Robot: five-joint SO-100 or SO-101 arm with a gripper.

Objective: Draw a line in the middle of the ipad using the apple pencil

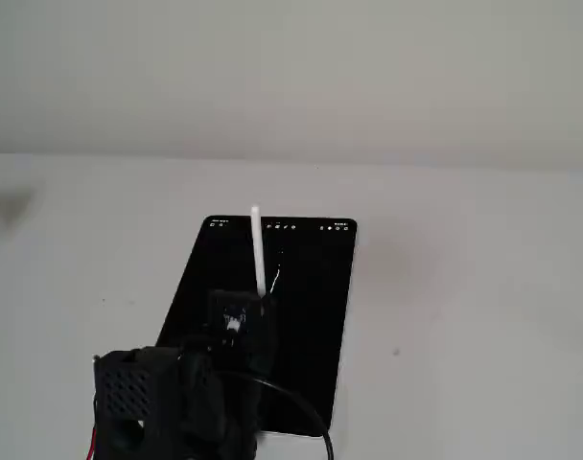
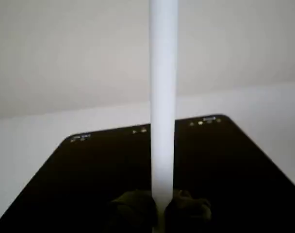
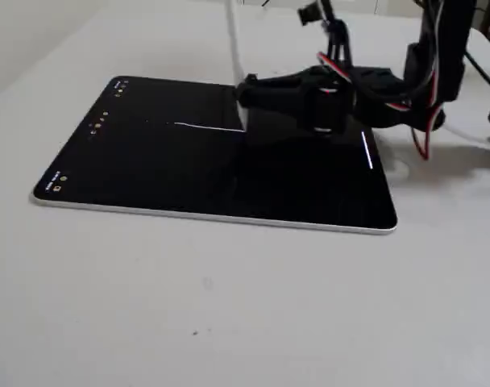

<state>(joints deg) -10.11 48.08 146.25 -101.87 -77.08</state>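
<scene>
The gripper [image 3: 247, 93] is clamped on the apple pencil [image 1: 258, 251], holding it nearly upright with its lower end over the middle of the ipad [image 3: 148, 165]. The ipad lies flat on the white tabletop [image 3: 229, 314]. A thin white line [image 3: 209, 126] runs across the dark screen, ending near the pencil.

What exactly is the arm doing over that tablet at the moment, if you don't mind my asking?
The gripper is shut on the apple pencil, holding it roughly upright over the ipad, which lies flat on the white table. A thin white line already shows on the black screen, running from near the middle towards the pencil. Whether the tip touches the glass right now cannot be told.
</scene>
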